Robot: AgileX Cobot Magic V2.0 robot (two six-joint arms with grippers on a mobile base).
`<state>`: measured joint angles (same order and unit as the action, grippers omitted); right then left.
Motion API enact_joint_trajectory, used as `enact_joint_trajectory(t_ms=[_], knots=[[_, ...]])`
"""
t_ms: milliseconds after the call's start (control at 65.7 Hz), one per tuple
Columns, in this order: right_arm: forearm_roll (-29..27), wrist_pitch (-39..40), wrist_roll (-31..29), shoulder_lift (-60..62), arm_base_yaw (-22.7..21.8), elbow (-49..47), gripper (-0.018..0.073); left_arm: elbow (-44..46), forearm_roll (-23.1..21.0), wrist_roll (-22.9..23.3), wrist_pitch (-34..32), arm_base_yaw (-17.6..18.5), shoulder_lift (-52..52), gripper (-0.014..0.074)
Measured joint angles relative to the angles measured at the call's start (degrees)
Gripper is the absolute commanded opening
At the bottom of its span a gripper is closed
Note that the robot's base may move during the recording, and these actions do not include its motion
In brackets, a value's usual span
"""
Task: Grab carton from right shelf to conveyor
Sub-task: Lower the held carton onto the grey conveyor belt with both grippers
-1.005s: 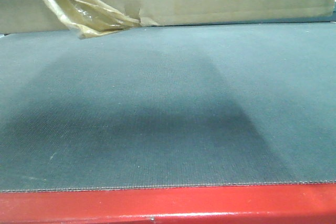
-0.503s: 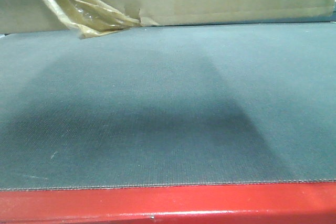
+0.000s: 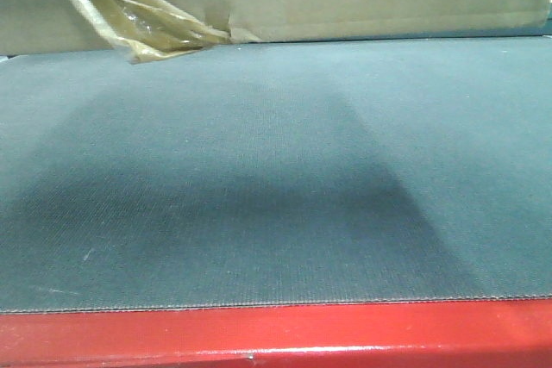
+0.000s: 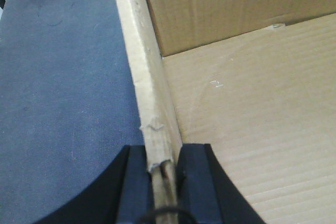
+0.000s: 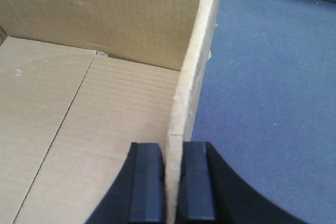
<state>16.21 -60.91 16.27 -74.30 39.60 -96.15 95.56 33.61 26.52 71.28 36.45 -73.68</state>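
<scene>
In the front-facing view the conveyor tabletop point(image 3: 276, 170), a dark grey belt of fine weave, fills most of the picture, with a broad darker shadow across its middle and a glossy red border point(image 3: 276, 333) along its near edge. The carton point(image 3: 362, 2), plain brown cardboard, is held up above the belt, across the top of the picture. Its lower edge hangs clear of the belt. A crumpled wad of amber tape point(image 3: 142, 19) hangs from its left part in the air above the belt. In the left wrist view the left gripper point(image 4: 161, 156) pinches a side wall of the carton point(image 4: 252, 129) from above, one black finger point(image 4: 134, 182) outside the wall and the other inside. The rim point(image 4: 139, 61) is creased and frayed just ahead of the fingers. The corrugated floor lies to the right and the grey belt to the left. In the right wrist view the right gripper point(image 5: 172, 150) is clamped on another wall of the carton in the same way, with the open inside of the box to the left and the belt to the right.
</scene>
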Motion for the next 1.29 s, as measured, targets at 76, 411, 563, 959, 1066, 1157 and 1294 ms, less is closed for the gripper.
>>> enact_joint_trajectory(t_ms=[76,411,563,959,1066,1157,1294], knots=[[0.0,0.0,0.0,0.0,0.0,0.0,-0.007,0.0,0.0,0.0,-0.11,0.0,0.0,-0.0012],[-1.27,0.46,0.78,-0.11,-4.57,0.0,-0.007,0.0,-15.46,-4.23,-12.55,-11.17,-1.12,-0.0006],[-2.4,2.63,0.91,-2.54,-7.28,0.0,-0.007,0.0,-21.98,-7.37,-15.09,-16.84,-4.42,-0.0006],[-1.61,8.36,1.02,-16.45,-8.09,0.0,-0.007,0.0,-18.78,-8.11,-16.67,-19.41,-16.13,-0.0006],[-0.92,9.74,1.02,-19.91,-8.09,0.0,-0.0066,0.0,-17.75,-8.21,-17.35,-19.63,-18.29,0.0001],[-0.55,10.29,1.04,-22.07,-8.2,0.0,0.0,0.0,-17.0,-8.34,-17.72,-19.73,-19.67,0.0089],[-0.33,10.7,0.89,-23.53,-8.2,0.0,0.0288,0.0,-16.54,-8.34,-18.3,-19.73,-20.45,0.0371]])
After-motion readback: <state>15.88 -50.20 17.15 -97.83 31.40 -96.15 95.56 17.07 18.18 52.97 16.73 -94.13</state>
